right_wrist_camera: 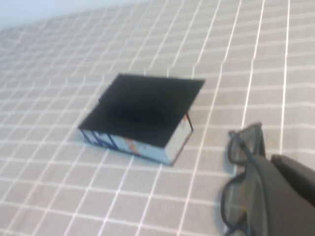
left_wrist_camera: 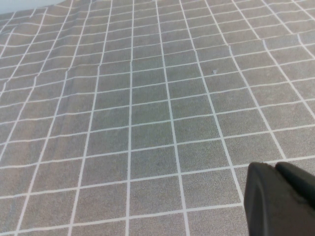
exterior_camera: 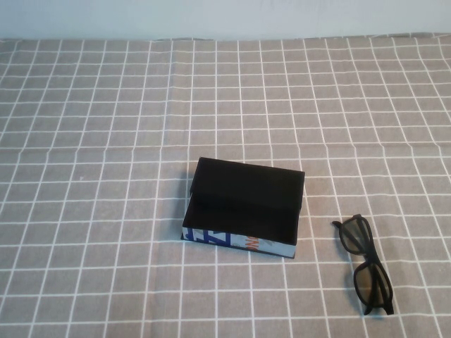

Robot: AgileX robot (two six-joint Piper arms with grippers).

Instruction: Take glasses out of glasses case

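From the high view we see the glasses case (exterior_camera: 243, 208) near the middle of the grey checked tablecloth (exterior_camera: 106, 141), its black flap lid raised at the far side and its white front with blue and orange print facing the robot. The glasses (exterior_camera: 368, 264) lie out of the case on the cloth, to its right and a little nearer the robot, apart from it, arms folded or hidden behind the frame. Neither arm shows in this view.

In the left wrist view we see only the tablecloth (left_wrist_camera: 147, 123) and, at the picture's edge, a dark part of the left gripper (left_wrist_camera: 278, 199). Two black finger tips show there close together with a thin seam between them, so the left gripper looks closed and holds nothing. Neither task thing lies near it.

In the right wrist view the right gripper (right_wrist_camera: 283, 189) shows as a dark blurred mass; we cannot tell how far it is open. The glasses (right_wrist_camera: 241, 182) lie on the cloth just beside and partly under it, and the glasses case (right_wrist_camera: 140, 118) sits farther out ahead, lid up.
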